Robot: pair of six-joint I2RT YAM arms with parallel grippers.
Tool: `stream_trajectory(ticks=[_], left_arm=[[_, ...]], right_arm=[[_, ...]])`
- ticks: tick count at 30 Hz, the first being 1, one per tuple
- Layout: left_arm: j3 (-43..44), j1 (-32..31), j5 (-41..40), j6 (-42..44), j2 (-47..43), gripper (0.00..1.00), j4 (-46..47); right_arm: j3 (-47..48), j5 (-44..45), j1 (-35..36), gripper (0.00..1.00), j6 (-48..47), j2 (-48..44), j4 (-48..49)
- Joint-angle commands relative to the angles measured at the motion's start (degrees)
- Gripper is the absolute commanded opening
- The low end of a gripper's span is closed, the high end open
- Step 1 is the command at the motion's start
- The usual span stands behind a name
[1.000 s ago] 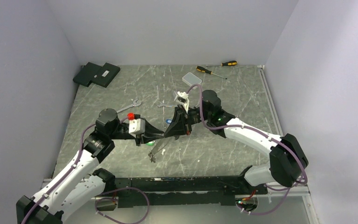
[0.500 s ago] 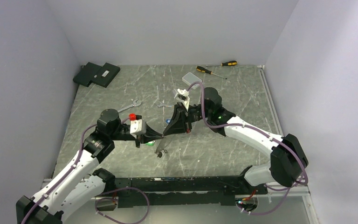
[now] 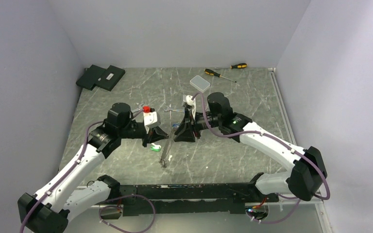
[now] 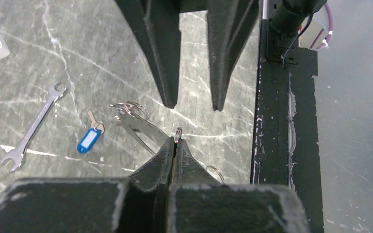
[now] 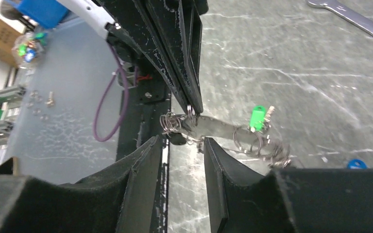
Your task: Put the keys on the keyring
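left gripper [image 4: 176,141] is pinching the keyring [image 5: 219,128] by a small ring, fingers pressed together; right gripper [image 5: 182,145] is hovering beside it, spread, holding nothing.

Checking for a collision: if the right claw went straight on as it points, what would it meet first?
Probably the keyring dangling from the shut left claw, just ahead of the open right claw; depth is unclear, so the left claw itself might come first.

Plain pale lavender walls [image 3: 175,29] on left, back and right. Grey marble-pattern tabletop [image 3: 252,97] fills frame centre. Black rail [image 3: 199,190] along bottom edge. Light even, diffuse.
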Motion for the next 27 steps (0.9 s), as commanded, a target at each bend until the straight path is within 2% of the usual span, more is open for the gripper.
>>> stream_trajectory(ticks=[1,10,20,27], left_arm=[[4.5,-0.1,-2.6,1.9,1.0,0.00,-4.8],[11.7,-0.2,-7.0,1.2,5.4,0.00,-13.4],[17.1,-3.4,-11.2,5.0,9.7,0.00,-22.0],[18.2,-5.3,-13.2,5.3,12.0,0.00,-23.2]], right_arm=[[2.4,8.7,1.3,0.41,-6.4,-2.9,-5.0],[5.8,12.2,5.0,0.39,-9.9,0.0,-7.3],[8.6,11.2,6.1,0.34,-11.6,4.7,-4.1],[9.4,11.6,6.1,0.29,-12.6,5.8,-4.9]])
